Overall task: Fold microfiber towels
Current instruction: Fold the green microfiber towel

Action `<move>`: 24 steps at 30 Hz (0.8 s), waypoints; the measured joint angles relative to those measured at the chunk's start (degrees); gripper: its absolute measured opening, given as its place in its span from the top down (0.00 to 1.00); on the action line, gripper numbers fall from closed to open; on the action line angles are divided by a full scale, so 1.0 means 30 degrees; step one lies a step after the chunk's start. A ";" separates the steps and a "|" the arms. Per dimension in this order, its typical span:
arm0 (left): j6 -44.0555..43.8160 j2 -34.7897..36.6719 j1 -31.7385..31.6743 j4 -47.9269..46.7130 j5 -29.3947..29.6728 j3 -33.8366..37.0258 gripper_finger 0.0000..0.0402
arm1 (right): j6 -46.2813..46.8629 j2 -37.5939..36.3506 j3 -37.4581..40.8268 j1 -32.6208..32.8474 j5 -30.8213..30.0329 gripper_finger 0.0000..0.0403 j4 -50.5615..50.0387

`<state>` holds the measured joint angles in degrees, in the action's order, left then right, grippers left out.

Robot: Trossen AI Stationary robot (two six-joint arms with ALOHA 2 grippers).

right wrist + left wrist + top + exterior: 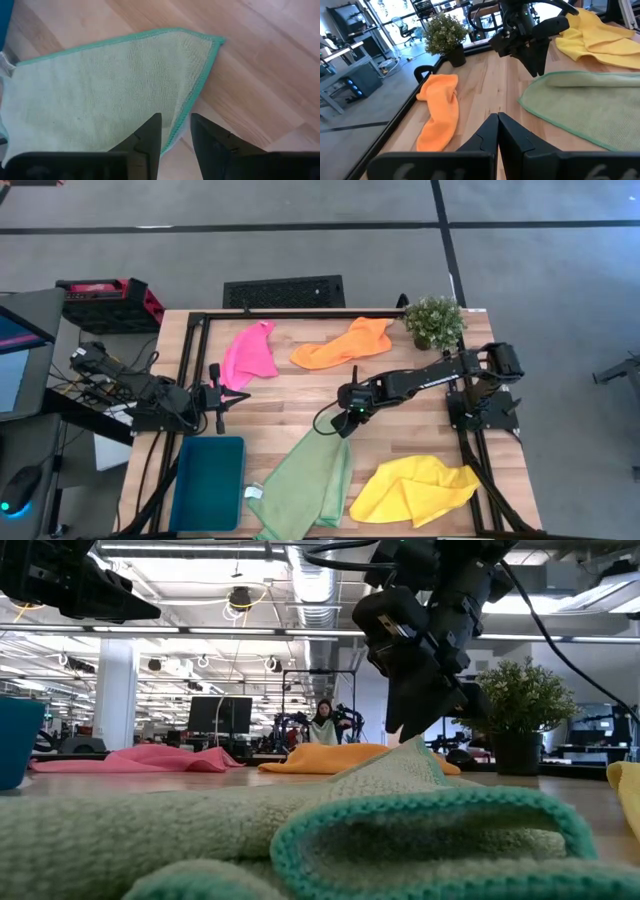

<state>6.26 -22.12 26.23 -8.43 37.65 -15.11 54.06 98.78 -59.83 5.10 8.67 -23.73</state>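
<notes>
Standing apart from towels: teal bin

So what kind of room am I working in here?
Likely an open robotics lab or workshop: a pale wooden butcher-block table on grey floor, exposed silver ceiling ducts, and rows of workstations with a dark monitor and a person behind.

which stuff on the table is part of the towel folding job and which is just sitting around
Part of the job: light green towel, which the right end effector is at; yellow towel; orange towel; pink towel.

Just lying about: teal bin; potted plant; black crate off the table.
</notes>
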 joint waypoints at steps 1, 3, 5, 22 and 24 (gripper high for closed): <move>0.0000 -0.0002 0.0003 -0.0007 0.0000 0.0000 1.00 | 0.0000 -0.0004 0.0000 0.0000 -0.0007 0.68 0.0000; -0.0007 -0.0002 0.0001 -0.0013 0.0000 0.0000 1.00 | 0.0000 0.0000 0.0000 0.0000 -0.0043 0.68 0.0000; -0.0007 -0.0002 0.0003 -0.0041 0.0000 0.0000 1.00 | 0.0197 0.0146 0.0000 0.0015 -0.0177 0.68 0.0135; -0.0180 -0.0002 0.0003 -0.0277 -0.0007 -0.0007 1.00 | -0.1127 0.1588 0.0000 0.0275 -0.0284 0.76 0.1352; -0.0485 0.0005 0.0003 -0.0445 -0.0008 -0.0007 1.00 | -0.1501 0.1476 0.0000 0.0450 -0.0634 0.83 0.1451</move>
<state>4.81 -22.11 26.24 -9.77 37.63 -15.14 49.56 103.21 -59.83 6.45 6.76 -19.37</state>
